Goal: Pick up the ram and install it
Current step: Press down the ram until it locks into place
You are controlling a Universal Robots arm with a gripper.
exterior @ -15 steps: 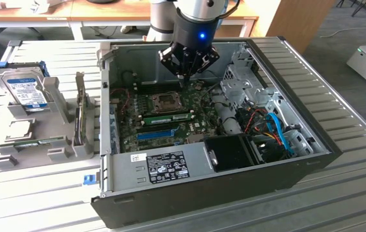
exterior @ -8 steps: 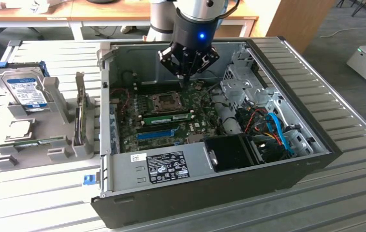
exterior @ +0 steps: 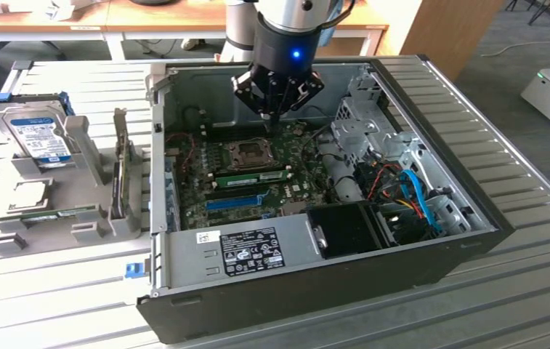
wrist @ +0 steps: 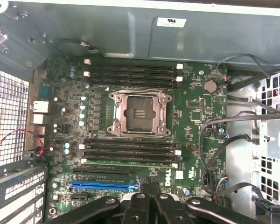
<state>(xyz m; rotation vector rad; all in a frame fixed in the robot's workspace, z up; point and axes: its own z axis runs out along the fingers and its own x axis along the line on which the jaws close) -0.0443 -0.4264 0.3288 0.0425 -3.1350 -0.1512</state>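
The ram (exterior: pixel 255 177) is a long green stick lying in the memory slot just on the near side of the CPU socket (exterior: pixel 251 152), on the motherboard inside the open PC case (exterior: pixel 304 283). In the wrist view the ram (wrist: pixel 130 164) sits in the slot row closest to the blue expansion slot (wrist: pixel 102 185). My gripper (exterior: pixel 271 122) hangs above the board, beyond the socket, with its fingers pressed together and nothing between them. The shut fingertips (wrist: pixel 149 185) show over the end of the blue slot.
A grey parts rack (exterior: pixel 62 196) stands at the exterior view's left, holding a silver hard drive (exterior: pixel 40 138) and another green stick (exterior: pixel 57 216). Cables (exterior: pixel 410 193), a drive cage (exterior: pixel 372 123) and a black fan shroud (exterior: pixel 352 229) crowd the case's right side.
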